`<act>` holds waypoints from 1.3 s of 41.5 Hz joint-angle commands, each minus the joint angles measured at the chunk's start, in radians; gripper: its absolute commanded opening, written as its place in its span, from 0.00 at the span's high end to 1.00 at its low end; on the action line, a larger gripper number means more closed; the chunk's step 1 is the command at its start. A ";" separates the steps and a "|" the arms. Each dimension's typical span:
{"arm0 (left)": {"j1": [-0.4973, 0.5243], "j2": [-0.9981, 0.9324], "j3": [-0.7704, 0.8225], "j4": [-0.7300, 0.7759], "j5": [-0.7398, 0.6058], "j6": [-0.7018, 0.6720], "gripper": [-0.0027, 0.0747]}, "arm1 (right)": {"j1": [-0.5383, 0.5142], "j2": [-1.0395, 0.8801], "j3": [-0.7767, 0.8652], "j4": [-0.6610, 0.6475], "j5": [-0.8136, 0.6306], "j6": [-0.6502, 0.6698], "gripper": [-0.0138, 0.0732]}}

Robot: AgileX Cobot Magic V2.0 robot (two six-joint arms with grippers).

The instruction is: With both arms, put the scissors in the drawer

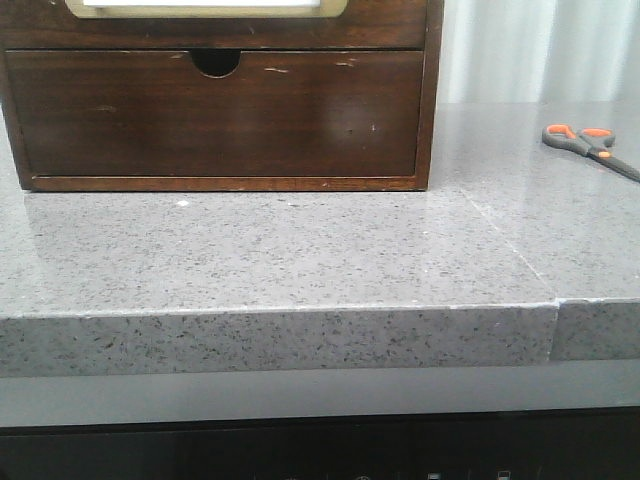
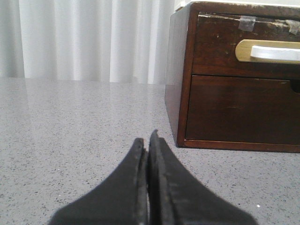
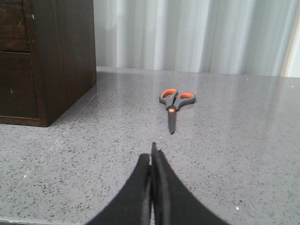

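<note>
Scissors: one pair, right edge of frame, on counter.
Drawers: two seen, upper, lower.
Tools: two, left and right, both closed, nothing held.

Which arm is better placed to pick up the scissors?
Right. The scissors lie directly ahead of the right gripper; the left gripper faces the drawer instead.

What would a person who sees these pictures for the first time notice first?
Probably the scissors, whose orange loops stand out; they lie flat on the grey stone counter, to the right of the dark wooden cabinet. Next comes the drawer with its gold-rimmed white panel, closed, above the notched drawer. Each wrist view shows its tool, left and right, shut and empty.
</note>
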 commanded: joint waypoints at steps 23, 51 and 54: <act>-0.007 -0.018 0.024 -0.006 -0.081 -0.012 0.99 | -0.008 -0.017 0.002 -0.011 -0.081 -0.001 0.92; -0.007 0.032 -0.327 -0.002 0.038 -0.010 0.99 | -0.008 0.056 -0.378 -0.003 0.139 0.001 0.92; -0.007 0.078 -0.426 -0.002 0.107 -0.010 0.99 | -0.008 0.115 -0.450 -0.003 0.187 0.001 0.92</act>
